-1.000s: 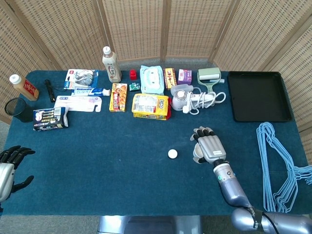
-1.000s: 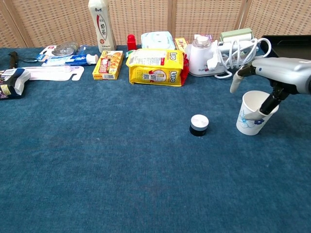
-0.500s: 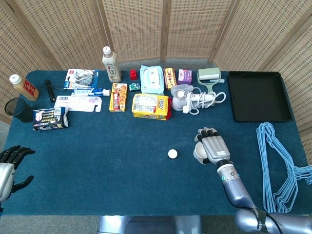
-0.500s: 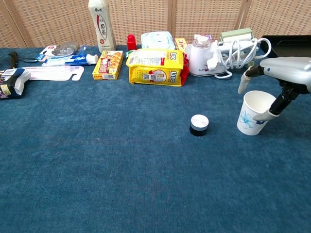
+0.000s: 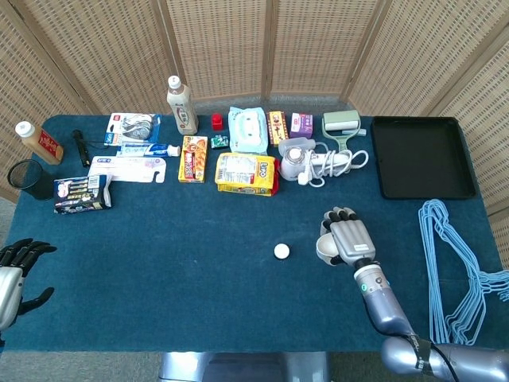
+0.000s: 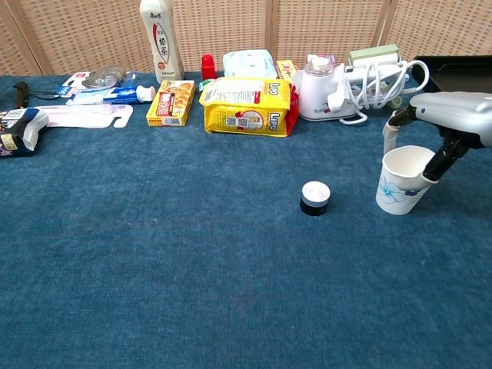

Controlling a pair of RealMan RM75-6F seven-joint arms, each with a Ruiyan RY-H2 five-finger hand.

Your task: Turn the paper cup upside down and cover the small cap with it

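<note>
The right hand (image 6: 446, 127) hangs over the cup (image 6: 405, 179), fingers curved down around its rim: one fingertip lies against the far-left lip, another against the right wall. Whether this is a firm grip or only a light touch cannot be told. The cup stands upright on the tabletop (image 6: 192, 261), mouth up, and looks empty. The cap (image 6: 315, 197) sits on the cloth near the cup, to its left, apart from it.

The grip appears shallow and near the rim, so the thin paper could buckle or slip out once lifted and rolled over. A dropped cup might roll into the cap and knock it away. Inverting needs wrist room; the kettle (image 6: 323, 91) and its cord lie behind, well apart.

The left hand (image 5: 14, 274) waits at the tabletop's near-left edge, fingers apart, holding nothing. The black tray (image 5: 421, 157) at far right is bare, and what the dark cup (image 5: 26, 178) at far left holds cannot be seen.
</note>
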